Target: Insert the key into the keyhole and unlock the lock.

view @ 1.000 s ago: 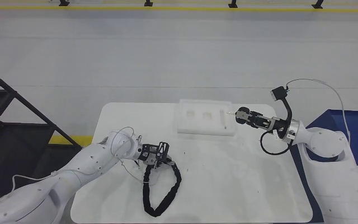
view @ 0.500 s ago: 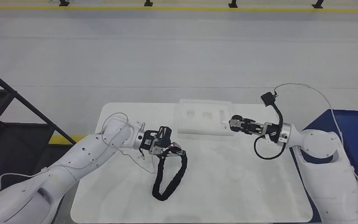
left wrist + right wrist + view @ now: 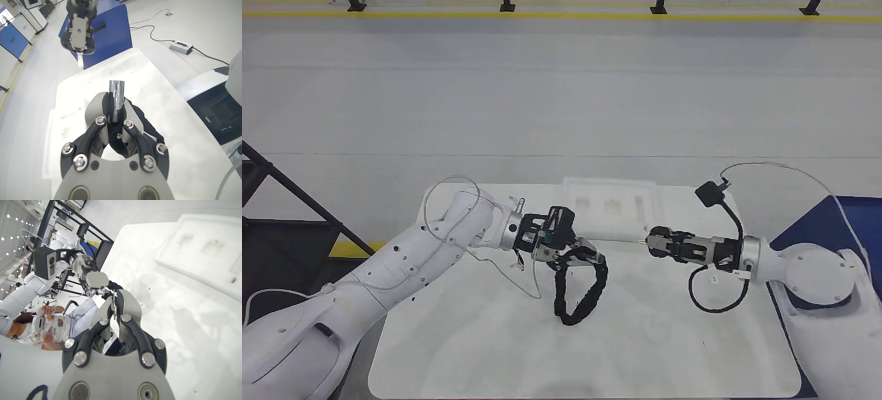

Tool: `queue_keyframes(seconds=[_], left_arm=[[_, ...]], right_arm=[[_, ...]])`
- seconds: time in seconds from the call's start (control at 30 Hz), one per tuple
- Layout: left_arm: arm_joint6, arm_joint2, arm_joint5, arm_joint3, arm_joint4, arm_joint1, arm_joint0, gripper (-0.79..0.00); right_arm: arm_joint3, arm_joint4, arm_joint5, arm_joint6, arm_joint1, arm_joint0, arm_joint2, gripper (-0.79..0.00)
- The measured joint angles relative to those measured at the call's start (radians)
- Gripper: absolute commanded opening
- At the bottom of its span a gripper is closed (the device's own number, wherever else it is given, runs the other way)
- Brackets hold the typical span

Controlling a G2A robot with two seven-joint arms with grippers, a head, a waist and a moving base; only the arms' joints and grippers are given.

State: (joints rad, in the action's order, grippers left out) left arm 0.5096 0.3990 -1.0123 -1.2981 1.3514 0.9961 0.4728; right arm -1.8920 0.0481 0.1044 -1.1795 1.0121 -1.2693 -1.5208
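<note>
Chrome lock (image 3: 116, 98) with black cable loop (image 3: 580, 290) drooping beneath, clamped in left gripper (image 3: 115, 106), raised just in front of foam tray (image 3: 610, 208), left half. Small silver key (image 3: 80, 60), pinched in right gripper (image 3: 115, 298) by tray's front right corner, blade pointing at lock, apart from it.

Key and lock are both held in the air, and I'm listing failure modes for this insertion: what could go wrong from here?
1. The key is pinched only at its head by the right gripper; a slightly off-axis approach to the lock cylinder could twist it in the grip.
2. The left gripper holds that smooth cylinder while the black cable loop dangles from it; any swing could disturb the alignment.
</note>
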Motion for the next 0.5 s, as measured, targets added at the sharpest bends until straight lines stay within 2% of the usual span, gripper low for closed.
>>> queue_keyframes(seconds=[0.27, 0.37, 0.5], left_arm=[[0.011, 0.01, 0.001, 0.025, -0.043, 0.032, -0.024, -0.785], [0.031, 0.012, 0.009, 0.045, -0.061, 0.043, -0.014, -0.785], [0.032, 0.012, 0.01, 0.045, -0.06, 0.043, -0.014, -0.785]], right_arm=[[-0.181, 0.027, -0.01, 0.02, -0.014, -0.101, -0.068, -0.785], [-0.192, 0.03, 0.006, 0.05, -0.015, -0.112, -0.078, -0.785], [-0.191, 0.03, 0.004, 0.046, -0.015, -0.111, -0.077, -0.785]])
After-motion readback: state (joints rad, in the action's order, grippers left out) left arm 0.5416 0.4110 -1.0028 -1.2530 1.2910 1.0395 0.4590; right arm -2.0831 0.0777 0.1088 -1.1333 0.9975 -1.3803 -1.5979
